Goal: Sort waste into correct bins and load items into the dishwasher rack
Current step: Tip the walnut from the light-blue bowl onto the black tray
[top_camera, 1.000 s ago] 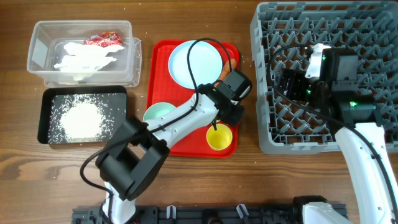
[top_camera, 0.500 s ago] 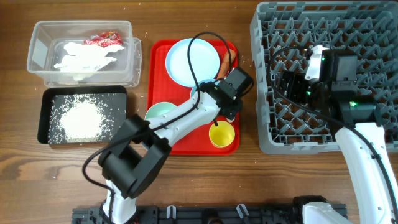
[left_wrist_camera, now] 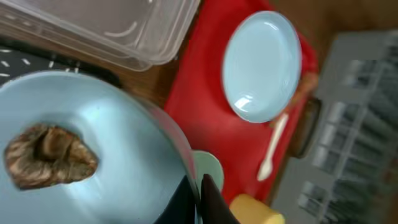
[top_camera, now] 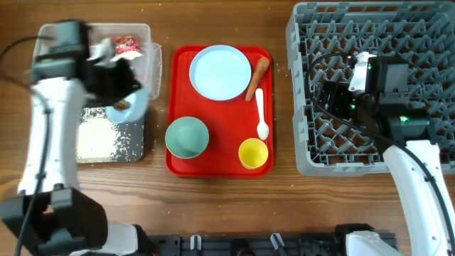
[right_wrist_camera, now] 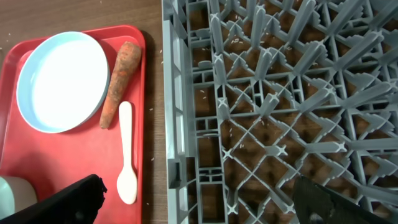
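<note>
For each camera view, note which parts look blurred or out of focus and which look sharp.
Overhead: the left arm is smeared by motion blur, while the red tray and dishwasher rack are crisp. Left wrist: the brown food scrap in the light blue bowl is fairly clear; the rack at far right is soft. Right wrist: carrot and white spoon are sharp.

1. I see a brown wooden table [top_camera: 227, 206] filling the overhead view, its grain running left to right.
2. A dark rail [top_camera: 242, 245] lines the bottom edge.
3. Light looks soft and even.
</note>
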### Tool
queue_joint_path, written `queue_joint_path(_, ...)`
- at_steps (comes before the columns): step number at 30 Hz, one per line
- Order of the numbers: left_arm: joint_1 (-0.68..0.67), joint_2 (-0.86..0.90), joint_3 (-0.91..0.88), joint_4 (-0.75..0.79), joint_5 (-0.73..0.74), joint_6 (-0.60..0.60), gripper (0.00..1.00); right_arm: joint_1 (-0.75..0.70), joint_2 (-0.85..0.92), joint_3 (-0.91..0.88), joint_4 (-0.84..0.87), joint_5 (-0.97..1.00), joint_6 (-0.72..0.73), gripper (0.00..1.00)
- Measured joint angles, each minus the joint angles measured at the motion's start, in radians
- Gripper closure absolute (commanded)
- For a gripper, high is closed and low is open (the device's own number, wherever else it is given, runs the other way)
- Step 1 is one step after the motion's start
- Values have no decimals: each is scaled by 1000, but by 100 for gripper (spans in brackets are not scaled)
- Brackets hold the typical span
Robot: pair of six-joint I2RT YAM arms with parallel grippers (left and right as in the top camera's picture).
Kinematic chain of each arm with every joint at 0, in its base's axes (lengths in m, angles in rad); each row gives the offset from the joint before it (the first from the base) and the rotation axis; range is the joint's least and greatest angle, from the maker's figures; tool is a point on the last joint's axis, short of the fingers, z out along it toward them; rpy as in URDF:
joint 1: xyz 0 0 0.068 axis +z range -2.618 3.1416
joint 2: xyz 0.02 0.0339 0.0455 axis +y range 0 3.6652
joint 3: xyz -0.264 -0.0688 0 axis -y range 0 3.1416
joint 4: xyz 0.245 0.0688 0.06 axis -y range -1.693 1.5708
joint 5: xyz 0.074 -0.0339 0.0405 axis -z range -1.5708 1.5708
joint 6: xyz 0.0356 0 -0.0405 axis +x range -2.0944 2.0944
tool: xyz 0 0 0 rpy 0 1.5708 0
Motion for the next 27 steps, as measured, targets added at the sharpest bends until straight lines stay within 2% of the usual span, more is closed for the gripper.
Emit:
queue_joint_path(4,367,-2,-31,-53,467,305,96,0,0,0,3,0,0,0)
queue_joint_path(8,541,9,-212,2,675,440,96,0,0,0,5,0,0,0)
queue_joint_path(11,601,63,-328,104,808,464,96,0,0,0,4,0,0,0)
queue_joint_path(18,626,101,-343,112,1081,464,96,0,0,0,3,0,0,0)
queue_joint_path(24,821,101,-343,113,1115,381,96,0,0,0,-4,0,0,0)
queue_joint_path(27,807,101,-343,113,1115,374,96,0,0,0,-4,0,0,0)
